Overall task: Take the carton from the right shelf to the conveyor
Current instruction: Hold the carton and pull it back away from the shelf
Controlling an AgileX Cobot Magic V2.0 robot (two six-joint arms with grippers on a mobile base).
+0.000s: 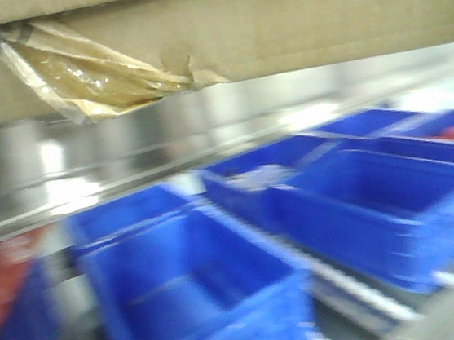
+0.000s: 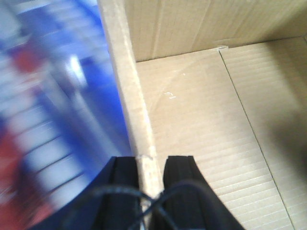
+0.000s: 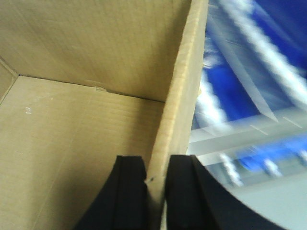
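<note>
The carton point(image 1: 276, 25) hangs in the air across the top of the front view, above a row of blue bins point(image 1: 192, 297). It is open-topped and empty, and a strip of tape point(image 1: 93, 78) peels loose from its underside.

The left gripper point(image 2: 151, 165) pinches the carton's left wall, one finger point(image 2: 125, 184) outside and the other inside, with the cardboard edge pressed between them. The right gripper point(image 3: 156, 172) does the same on the right wall. Gripping opposite walls likely keeps the box level and stops it swinging, since thin cardboard held at one side would sag or twist.

Everything around the box is blurred, so I cannot tell whether the pale rails among the bins belong to the shelf or the conveyor. By my reading the carton is off the shelf and in transit. The next step calls for lowering it flat before either grip lets go. The thin walls could buckle if one arm leads.
</note>
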